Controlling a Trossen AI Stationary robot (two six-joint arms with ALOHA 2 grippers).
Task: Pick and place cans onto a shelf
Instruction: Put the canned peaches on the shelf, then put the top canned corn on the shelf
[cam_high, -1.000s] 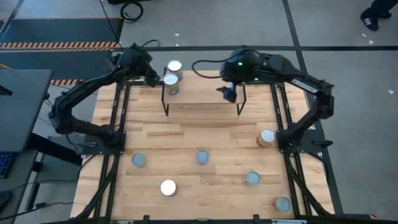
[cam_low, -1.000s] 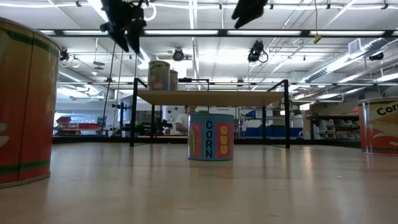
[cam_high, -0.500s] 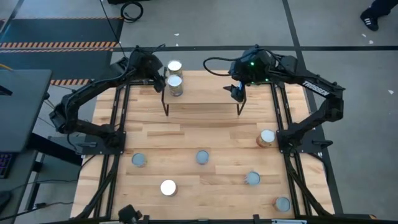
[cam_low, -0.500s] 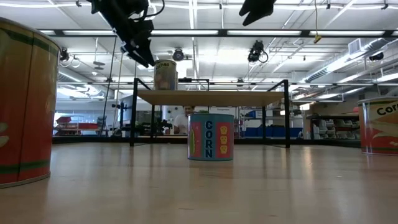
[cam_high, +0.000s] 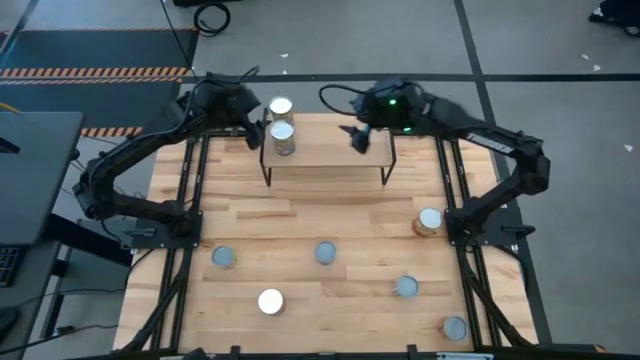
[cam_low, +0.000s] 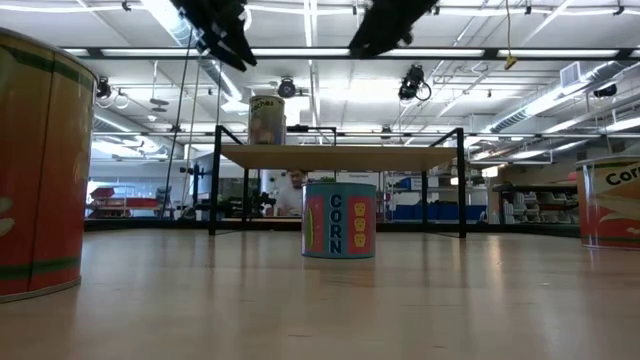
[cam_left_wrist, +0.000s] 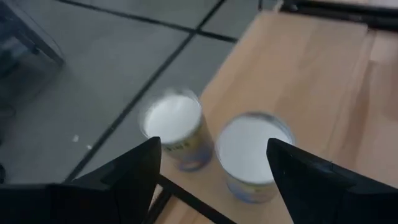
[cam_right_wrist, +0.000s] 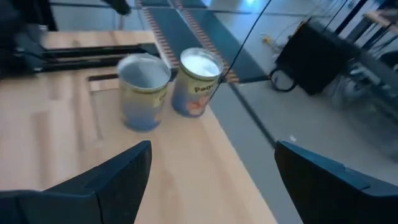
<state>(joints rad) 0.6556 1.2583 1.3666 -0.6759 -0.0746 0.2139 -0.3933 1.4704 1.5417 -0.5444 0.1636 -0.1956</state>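
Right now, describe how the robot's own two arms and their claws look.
Both arms are dark, nearly black, built of slim jointed links. The left arm has a thin black cable looping above its wrist. The right arm shows a green light near its wrist, pale lettering along one link and a black cable arching behind. Each claw, left claw and right claw, has two flat, dark, wedge-shaped fingers.

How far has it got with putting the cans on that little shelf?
Two cans already stand at one end of the shelf. Nothing is in hand: the left gripper and right gripper hover open and empty over the shelf. Six cans remain on the table, such as the corn can.
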